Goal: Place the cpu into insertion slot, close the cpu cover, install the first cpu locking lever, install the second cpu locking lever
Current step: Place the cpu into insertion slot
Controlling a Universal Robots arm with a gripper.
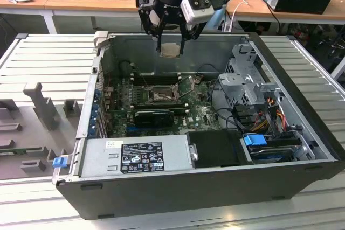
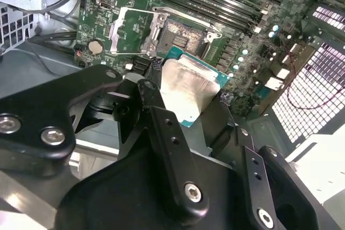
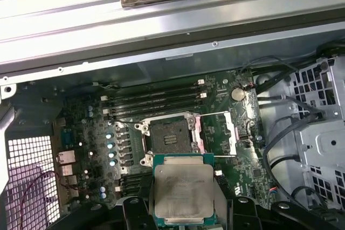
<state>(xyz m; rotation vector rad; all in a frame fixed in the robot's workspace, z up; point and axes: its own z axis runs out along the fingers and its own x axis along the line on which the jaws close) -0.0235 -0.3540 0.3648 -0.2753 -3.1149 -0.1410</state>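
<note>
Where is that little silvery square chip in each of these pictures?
Exterior view: the cpu hangs above the open case.
Second wrist view: the cpu close beside the insertion slot.
First wrist view: the cpu close beside that slot.
Shared landmark: the insertion slot, dark and empty.

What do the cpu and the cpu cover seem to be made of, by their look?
The cpu: seemingly a metal lid, matte silver with soft sheen, on a green board-like base. The cpu cover: probably thin sheet metal, silvery, glinting along its frame.
</note>
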